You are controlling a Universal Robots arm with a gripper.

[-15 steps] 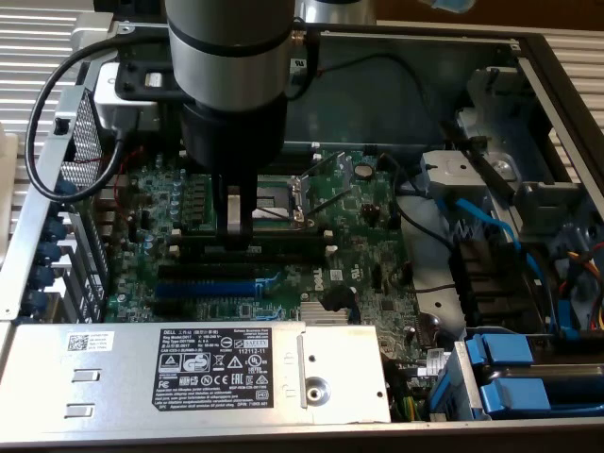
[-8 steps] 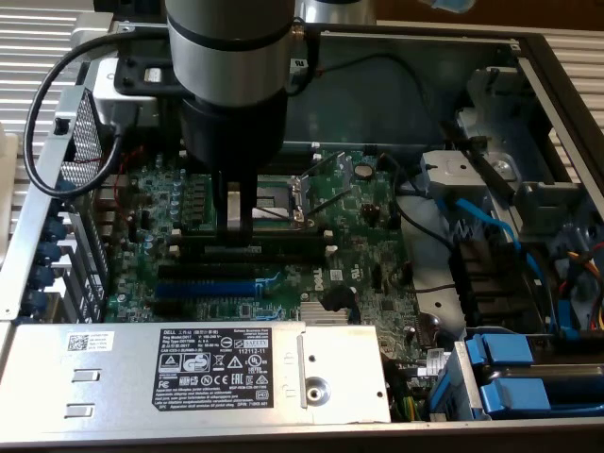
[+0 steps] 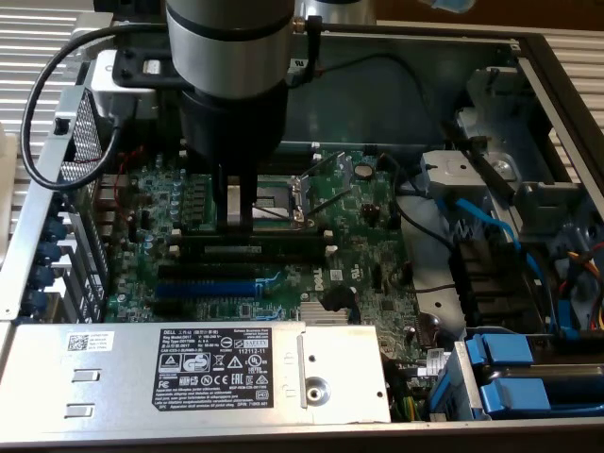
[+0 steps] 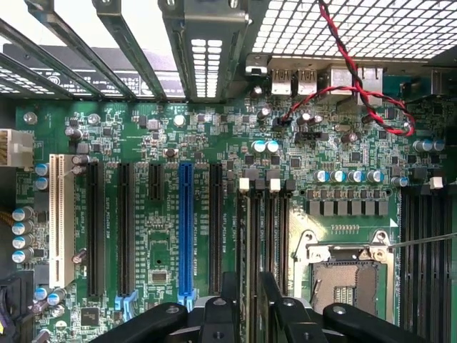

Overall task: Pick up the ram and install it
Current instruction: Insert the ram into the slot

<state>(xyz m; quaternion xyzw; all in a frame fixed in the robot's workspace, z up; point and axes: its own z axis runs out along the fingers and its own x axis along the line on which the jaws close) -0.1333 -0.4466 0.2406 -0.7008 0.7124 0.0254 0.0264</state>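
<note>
My gripper [image 3: 234,219] hangs straight down from the arm onto the row of black memory slots [image 3: 283,247] on the green motherboard [image 3: 368,245]. A long, thin, dark strip runs along the slot under the fingertips. It looks like the ram [image 3: 278,225] standing on edge, and I cannot tell whether it is fully seated. In the wrist view the gripper [image 4: 248,289] straddles one memory slot [image 4: 251,229], its two black fingertips [image 4: 230,286] a narrow gap apart. Nothing is visibly clamped between them.
The CPU socket [image 3: 283,193] [image 4: 350,279] with its lever lies just behind the slots. A blue slot [image 3: 203,288] [image 4: 186,229] and long black slots lie toward the labelled metal power supply box [image 3: 189,368]. Blue cables [image 3: 491,226] and blue drive latches [image 3: 514,377] crowd the exterior view's right.
</note>
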